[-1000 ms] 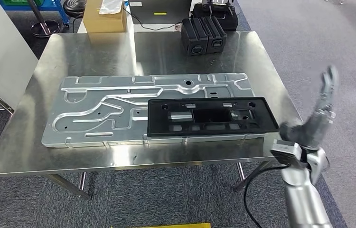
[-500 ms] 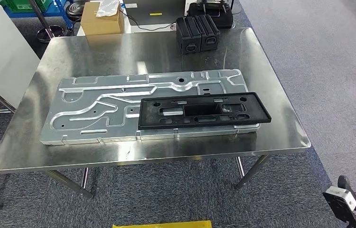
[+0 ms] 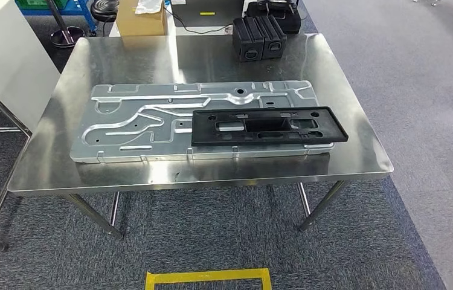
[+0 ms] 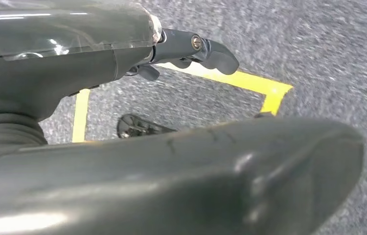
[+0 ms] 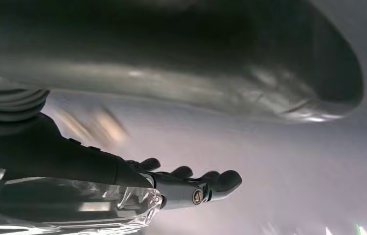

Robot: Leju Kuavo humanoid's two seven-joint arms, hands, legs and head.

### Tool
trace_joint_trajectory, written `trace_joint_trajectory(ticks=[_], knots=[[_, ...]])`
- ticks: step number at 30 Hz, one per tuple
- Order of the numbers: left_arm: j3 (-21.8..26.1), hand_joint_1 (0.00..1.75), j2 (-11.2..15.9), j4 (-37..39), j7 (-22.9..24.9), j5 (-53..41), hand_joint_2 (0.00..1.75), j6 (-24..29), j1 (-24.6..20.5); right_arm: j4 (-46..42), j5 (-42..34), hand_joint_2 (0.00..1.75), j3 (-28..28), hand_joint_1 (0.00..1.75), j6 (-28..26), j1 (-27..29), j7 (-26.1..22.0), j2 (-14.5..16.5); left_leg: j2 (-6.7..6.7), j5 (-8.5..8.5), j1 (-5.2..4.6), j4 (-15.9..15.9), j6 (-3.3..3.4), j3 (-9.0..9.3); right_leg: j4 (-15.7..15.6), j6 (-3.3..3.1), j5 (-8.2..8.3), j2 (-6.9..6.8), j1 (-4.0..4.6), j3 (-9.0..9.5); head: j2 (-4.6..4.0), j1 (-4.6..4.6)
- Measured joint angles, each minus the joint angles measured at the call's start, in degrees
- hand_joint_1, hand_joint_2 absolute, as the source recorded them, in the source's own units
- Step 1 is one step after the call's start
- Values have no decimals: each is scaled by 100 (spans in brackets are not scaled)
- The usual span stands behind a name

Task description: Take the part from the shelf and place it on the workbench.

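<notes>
The black part (image 3: 269, 125) lies flat on the silver plate (image 3: 151, 121) near the workbench's (image 3: 369, 163) right front edge. Left hand (image 4: 191, 49) and right hand (image 5: 196, 188) apparently hold nothing, fingers extended.

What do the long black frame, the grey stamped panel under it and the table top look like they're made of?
Long black frame: probably moulded plastic, matte, with no glare and clean cut-outs. Grey stamped panel: sheet metal, likely aluminium or steel, with a dull satin sheen and pressed channels. Table top: looks like brushed stainless steel, with streaky reflections.
</notes>
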Motion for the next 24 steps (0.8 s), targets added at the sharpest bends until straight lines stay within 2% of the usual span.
trace_joint_trajectory(ticks=[1, 2, 3, 4, 6, 7, 8, 10, 13, 14, 16, 18, 19, 20, 22, 23, 24], knots=[[-1, 0, 1, 0, 7, -31, 0, -12, 1, 228, 40, 0, -3, 0, 337, -33, 335, 47, 9, 54, -3, 12, -7, -81, 307, 18, -134, 0, -5, -38, 0, 0], [-3, 0, 1, 0, 14, -64, 0, -33, 1, 427, 53, 0, -9, 0, 713, -65, 632, 95, 16, 102, -5, 27, -19, -163, 448, 28, -136, -1, -10, 11, 0, 0], [-10, 0, 2, 0, 21, -104, 0, -59, -2, 589, 54, 0, -20, 0, 1148, -100, 920, 139, 22, 143, -2, 47, -36, -237, 377, 32, -37, -1, -15, 173, 0, 0], [-21, 0, 3, 0, 33, -142, 0, -85, -7, 733, 57, 0, -39, 0, 1677, -137, 1214, 188, 26, 176, 2, 68, -57, -299, 84, 27, 107, -1, -19, 447, 0, 1], [-54, 0, 4, 0, 73, -208, 0, -118, -24, 937, 114, 0, -73, 0, 2649, -207, 1614, 302, 28, 231, 6, 109, -116, -384, -769, -15, 221, 7, -10, 1069, 0, 0], [-68, 0, 5, 0, 97, -228, 0, -126, -33, 1023, 162, 0, -81, 0, 2983, -236, 1699, 376, 30, 265, 3, 117, -153, -405, -1078, -51, 213, 15, 5, 1265, 0, -2], [-81, 0, 5, 0, 116, -246, 0, -130, -45, 1089, 207, 0, -81, 0, 3176, -263, 1733, 441, 32, 303, 0, 117, -191, -421, -1243, -86, 181, 23, 24, 1351, 0, -2], [-99, 0, 7, 0, 138, -269, 0, -131, -60, 1206, 253, 0, -81, 0, 3338, -305, 1774, 553, 31, 376, -1, 99, -273, -441, -1289, -177, 234, 20, 35, 1321, 0, -3], [-109, 0, 30, 0, 146, -284, 0, -123, -58, 1289, 265, 0, -81, 0, 3394, -354, 1795, 621, 9, 152, 16, 237, -353, -529, -1336, -315, 371, -13, 11, 1225, 0, -7], [-109, 0, 38, 0, 146, -285, 0, -122, -57, 1295, 266, 0, -81, 0, 3399, -363, 1795, 627, 5, 66, 23, 288, -359, -550, -1337, -332, 390, -17, 17, 1207, 0, -8], [-109, 0, 39, 0, 147, -285, 0, -120, -57, 1300, 269, 0, -81, 0, 3402, -366, 1795, 630, 5, 14, 23, 328, -361, -563, -1337, -343, 398, -17, 18, 1196, 0, -8], [-111, 0, 39, 0, 156, -283, 0, -92, -63, 1331, 462, 0, -54, 0, 3209, -401, 1640, 673, 4, -265, 26, 1007, -376, -574, -1270, -364, 575, -27, 47, 908, 0, -16], [-112, 0, 39, 0, 159, -283, 0, -78, -70, 1348, 574, 0, -28, 0, 3090, -425, 1532, 696, 4, -332, 28, 1193, -379, -461, -1220, -366, 682, -30, 60, 726, 0, -20], [-113, 0, 39, 0, 162, -284, 0, -61, -82, 1365, 692, 0, 7, 0, 2963, -455, 1402, 722, 2, -396, 30, 1243, -375, -250, -1158, -357, 797, -30, 73, 532, 0, -24], [-114, 0, 38, 0, 163, -287, 0, -50, -115, 1375, 749, 0, 62, 0, 2892, -493, 1264, 743, -6, -393, 10, 428, -327, 319, -1081, -302, 891, -23, 85, 393, 0, -21], [-114, 0, 36, 0, 163, -288, 0, -42, -127, 1379, 766, 0, 81, 0, 2879, -508, 1224, 751, -12, -451, -3, 166, -298, 472, -1064, -271, 942, -24, 89, 362, 0, -25], [-115, 0, 33, 0, 168, -290, 0, -36, -135, 1383, 777, 0, 94, 0, 2876, -520, 1206, 755, -15, -486, -17, 34, -263, 524, -1069, -237, 999, -25, 92, 347, 0, -34]])
